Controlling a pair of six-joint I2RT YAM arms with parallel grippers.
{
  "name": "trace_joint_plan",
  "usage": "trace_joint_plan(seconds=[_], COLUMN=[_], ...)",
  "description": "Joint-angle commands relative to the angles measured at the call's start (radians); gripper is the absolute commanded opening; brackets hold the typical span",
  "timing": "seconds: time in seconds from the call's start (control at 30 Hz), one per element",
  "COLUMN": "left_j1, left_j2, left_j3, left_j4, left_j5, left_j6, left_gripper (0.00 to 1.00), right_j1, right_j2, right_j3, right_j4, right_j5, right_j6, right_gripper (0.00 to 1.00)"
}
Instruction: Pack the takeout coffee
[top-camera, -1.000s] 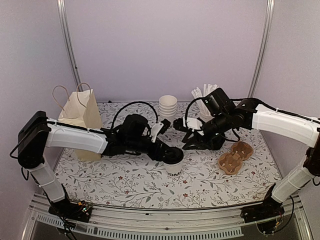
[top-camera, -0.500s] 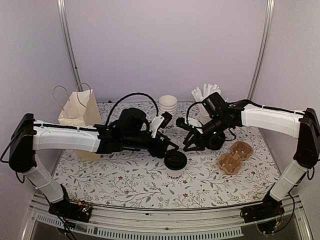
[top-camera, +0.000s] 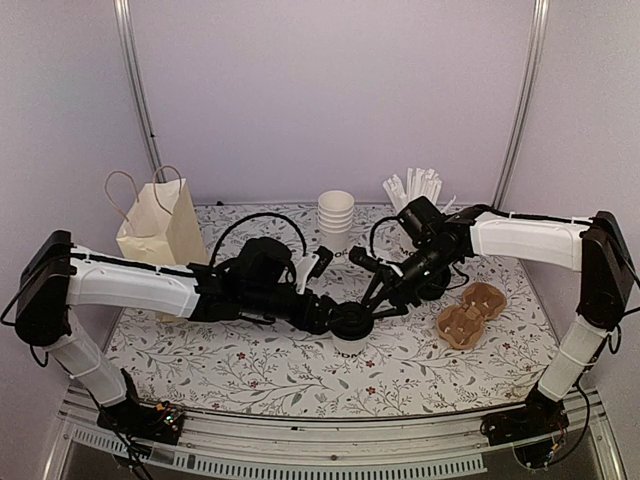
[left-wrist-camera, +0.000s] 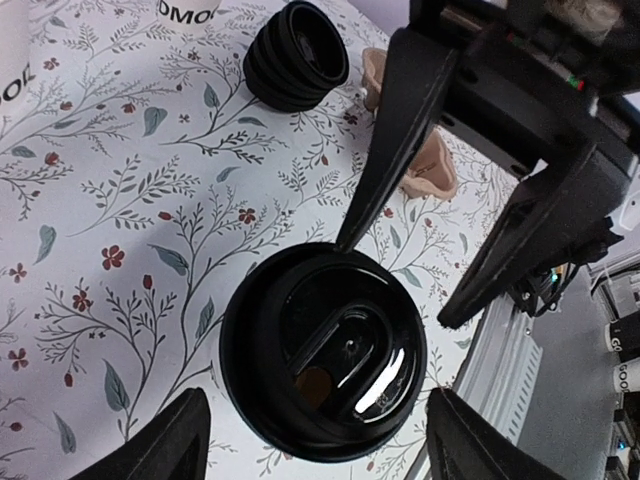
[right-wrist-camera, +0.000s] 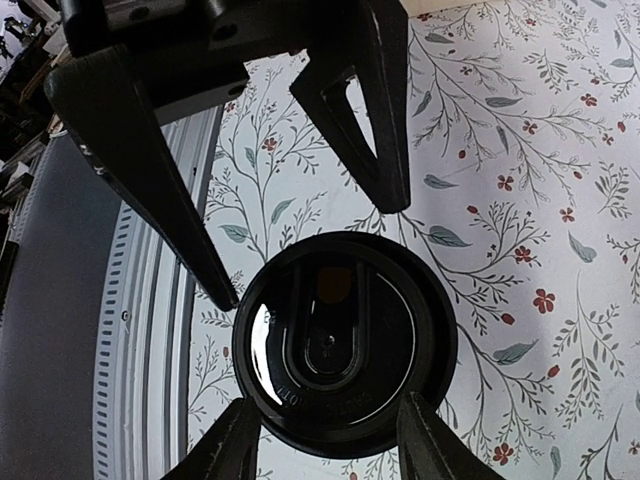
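Note:
One takeout coffee, a white cup with a black lid, stands on the mat at centre front. In the left wrist view the lid lies between the open fingers of my left gripper, with a gap on each side. From the other side my right gripper is open over the same lid, its fingertips at the near rim. I cannot tell whether they touch. In the top view both grippers meet at the cup, left gripper and right gripper.
A stack of black lids and a second lettered cup stand beyond the coffee. A tan cup carrier lies to the right. At the back are a cream paper bag, stacked white cups and a cup of straws.
My right gripper has moved down onto the lidded cup and opened wider. My left gripper has moved to the lid and opened wider around it.

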Motion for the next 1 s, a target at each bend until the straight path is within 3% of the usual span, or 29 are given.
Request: trace_joint_plan(seconds=[0.0,0.3,0.57,0.83,0.97], left_j1=[-0.011,0.011,0.045,0.045,0.045], left_j2=[0.058,0.153,0.147,0.062,0.035], left_j3=[0.049,0.166,0.211,0.145,0.061], left_j4=[0.035,-0.056,-0.055,-0.182,-0.141], left_j5=[0.032,-0.006,-0.038,-0.060,0.005], left_j6=[-0.005,0.137,0.262,0.116,0.024], left_gripper=[0.75,0.70,0.70,0.78,0.80], right_j1=[0.002,0.002,0.001,-0.007,-0.008], right_j2=[0.003,-0.067,-0.100,-0.121,-0.076], right_j3=[-0.020,-0.080,-0.104,-0.090,-0.044], right_j4=[-0.035,-0.037,-0.092,-0.049,-0.012], right_j5=[-0.033,-0.002,-0.001,0.083,0.089], right_j6=[0.019,0.047,0.030,0.037,0.036], right_gripper=[0.49,0.48,0.46,0.44,0.55])
